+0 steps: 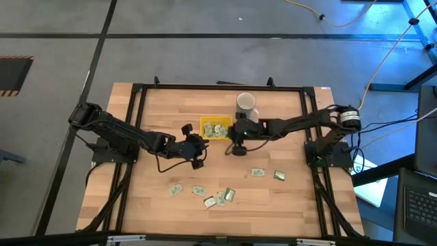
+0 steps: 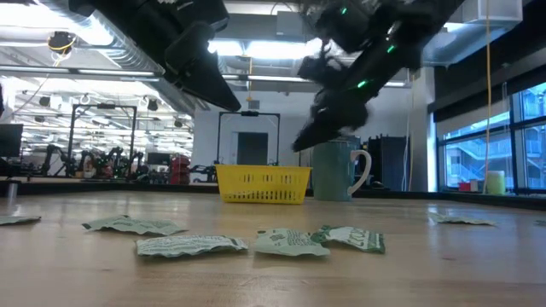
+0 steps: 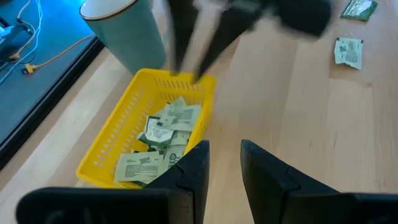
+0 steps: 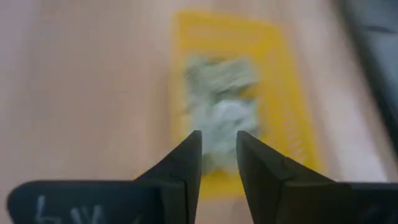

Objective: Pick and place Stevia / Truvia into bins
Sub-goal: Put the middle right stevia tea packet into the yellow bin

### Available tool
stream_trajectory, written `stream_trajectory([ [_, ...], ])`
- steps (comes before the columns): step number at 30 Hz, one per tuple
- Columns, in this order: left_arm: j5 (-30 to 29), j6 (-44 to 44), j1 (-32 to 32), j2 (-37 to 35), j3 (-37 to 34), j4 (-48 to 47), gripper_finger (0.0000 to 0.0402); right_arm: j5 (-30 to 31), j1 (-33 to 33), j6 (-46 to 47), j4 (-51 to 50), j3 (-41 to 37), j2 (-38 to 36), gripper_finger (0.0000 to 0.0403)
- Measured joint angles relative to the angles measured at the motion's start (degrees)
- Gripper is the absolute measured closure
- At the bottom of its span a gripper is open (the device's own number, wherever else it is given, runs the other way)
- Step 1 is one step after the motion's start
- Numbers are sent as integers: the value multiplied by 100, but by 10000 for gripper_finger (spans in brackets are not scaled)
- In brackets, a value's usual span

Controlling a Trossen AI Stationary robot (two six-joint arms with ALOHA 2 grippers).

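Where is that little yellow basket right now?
In the high view the yellow basket sits near the table's far middle, just in front of the teal mug, between the left gripper and right gripper.

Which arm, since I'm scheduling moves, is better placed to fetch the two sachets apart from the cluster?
Right: the right gripper, open beside the yellow tray, hangs nearer those two sachets than the left gripper.
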Motion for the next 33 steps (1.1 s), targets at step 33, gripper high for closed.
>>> stream_trajectory([
  [33,8,-4,-1,0,0,12,315,-4,2555,2558,-1889,-1310,-1075,302],
])
